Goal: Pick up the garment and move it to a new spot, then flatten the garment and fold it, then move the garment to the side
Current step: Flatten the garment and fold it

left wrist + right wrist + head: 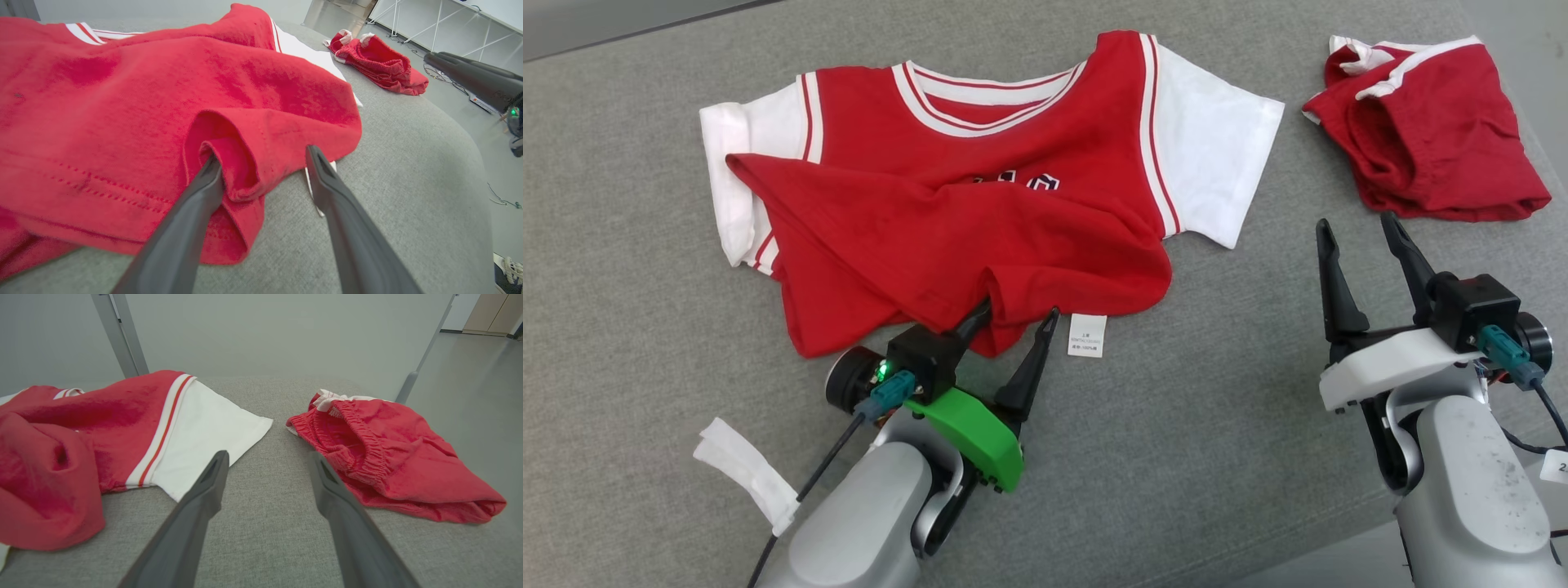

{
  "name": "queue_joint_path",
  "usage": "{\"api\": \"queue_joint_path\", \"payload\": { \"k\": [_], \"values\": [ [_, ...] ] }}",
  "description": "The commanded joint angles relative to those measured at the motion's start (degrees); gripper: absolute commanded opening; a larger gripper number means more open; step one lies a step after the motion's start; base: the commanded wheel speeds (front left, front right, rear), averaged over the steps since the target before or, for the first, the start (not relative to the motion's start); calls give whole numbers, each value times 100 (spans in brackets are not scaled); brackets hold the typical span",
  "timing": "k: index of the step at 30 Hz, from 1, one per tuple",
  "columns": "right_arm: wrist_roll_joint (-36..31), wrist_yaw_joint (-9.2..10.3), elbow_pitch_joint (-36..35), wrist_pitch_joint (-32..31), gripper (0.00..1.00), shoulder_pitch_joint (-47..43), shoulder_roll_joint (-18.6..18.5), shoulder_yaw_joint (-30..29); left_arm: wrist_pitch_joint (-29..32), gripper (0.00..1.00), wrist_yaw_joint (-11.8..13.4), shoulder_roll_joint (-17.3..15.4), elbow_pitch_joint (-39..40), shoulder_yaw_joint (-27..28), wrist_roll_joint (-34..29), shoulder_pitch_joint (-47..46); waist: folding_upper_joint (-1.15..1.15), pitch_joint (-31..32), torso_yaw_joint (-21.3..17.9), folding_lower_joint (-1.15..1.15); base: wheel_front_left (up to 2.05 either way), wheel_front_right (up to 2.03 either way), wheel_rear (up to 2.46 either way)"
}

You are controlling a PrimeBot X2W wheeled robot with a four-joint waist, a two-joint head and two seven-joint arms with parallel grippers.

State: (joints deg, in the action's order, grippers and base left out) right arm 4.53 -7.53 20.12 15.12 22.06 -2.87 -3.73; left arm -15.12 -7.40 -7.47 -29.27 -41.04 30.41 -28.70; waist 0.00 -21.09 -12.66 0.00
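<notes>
**Jersey** (980,212): red body, white sleeves. It lies spread on the grey cushion (645,327) directly ahead of the left claw (1019,310). The lower half is thrown up in a slanting fold that covers most of the chest print, so only fragments of characters show.

**Left claw:** jaws wide apart, clamped on nothing. One finger is pushed into a rolled pocket of the hem and the other stands outside it over bare cushion. The left wrist view shows that pocket curling round the finger (204,179). In the head view the tip is buried under cloth.

**Care label** (1087,335): white, poking from under the hem just beyond the outer finger. The print is too small to read.

**Red shorts** (1429,147): crumpled, ahead of the right claw (1356,222) on its outer side, and apart from the jersey. The right wrist view shows the gathered elastic waistband (359,437).

**Right claw:** jaws wide, empty, over bare cushion between sleeve and shorts, touching neither.

**White strip** (747,474): wrapped on the cable behind the left claw.

**Shoe** (508,271): on the floor, cut off by the corner of the left wrist view.
</notes>
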Motion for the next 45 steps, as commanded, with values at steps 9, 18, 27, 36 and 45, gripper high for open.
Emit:
{"api": "queue_joint_path", "payload": {
  "k": [9,18,27,36,45],
  "values": [
    [-89,9,153,2,100,-234,-16,-125,-1,0,-9,118,341,425,307,282,0,407,394,0,0,0,0],
    [-60,9,349,2,100,-497,-16,-274,-2,0,-10,44,582,1272,331,943,0,1065,1166,0,0,0,0],
    [132,9,499,2,100,-755,-16,-223,-2,0,-9,-305,225,2546,187,1492,0,1477,1659,0,0,0,0],
    [298,9,452,2,100,-876,-17,66,-2,47,105,-634,-871,2944,-80,1411,0,1616,1565,0,0,0,0],
    [394,9,219,2,100,-1139,-15,443,-1,100,664,-371,-445,3492,-1143,1928,0,1739,1341,0,0,0,0]
  ]
}}
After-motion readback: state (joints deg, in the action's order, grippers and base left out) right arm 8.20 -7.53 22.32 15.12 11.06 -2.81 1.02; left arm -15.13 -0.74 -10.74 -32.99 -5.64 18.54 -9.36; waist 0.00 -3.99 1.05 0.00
